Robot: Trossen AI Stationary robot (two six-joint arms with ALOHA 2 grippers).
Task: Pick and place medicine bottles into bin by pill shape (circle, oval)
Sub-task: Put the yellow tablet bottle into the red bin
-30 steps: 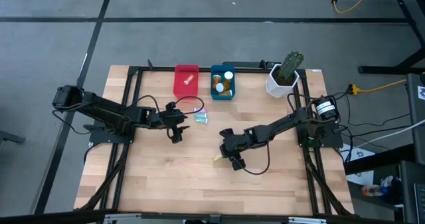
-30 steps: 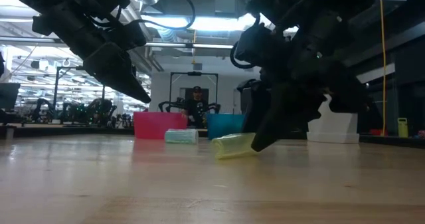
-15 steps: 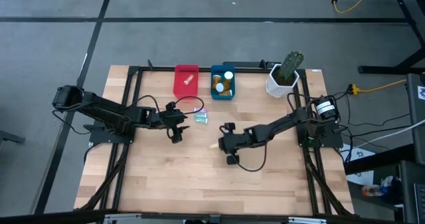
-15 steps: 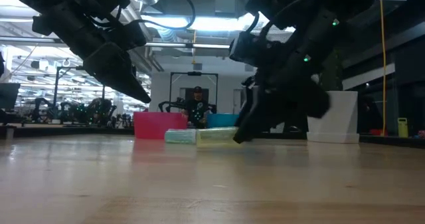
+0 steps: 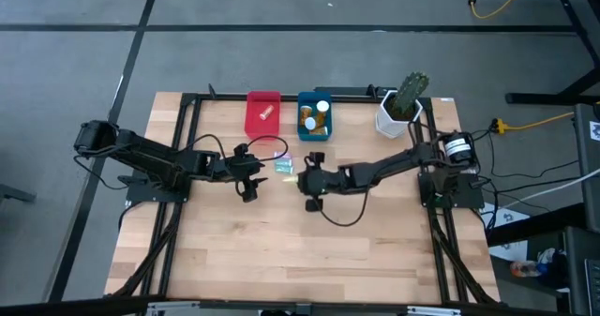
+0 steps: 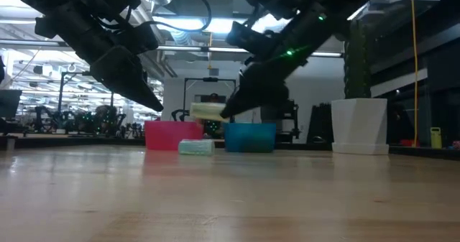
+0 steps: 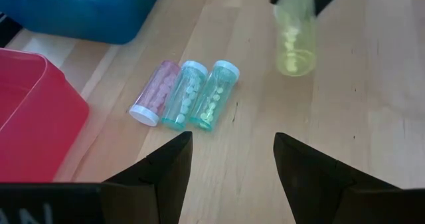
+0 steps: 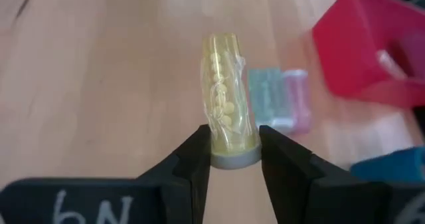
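A: Right gripper point(image 8: 232, 159) status?
B: Fingers are clamping the yellow bottle point(image 8: 228, 98) by its capped end, off the table point(image 5: 394, 250).
A: Left gripper point(image 7: 229, 159)?
B: Fingers are hanging apart, gripping nothing; pink and teal bottles point(image 7: 183, 95) are lying just ahead of its tips.

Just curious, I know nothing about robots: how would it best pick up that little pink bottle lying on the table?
Across the middle of the pink-tinted clear bottle, from above. It lies flat, and a teal bottle touches one side, so little room there.

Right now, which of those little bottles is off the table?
The yellow bottle, held in the right tool. The pink bottle and two teal bottles lie on the wood.
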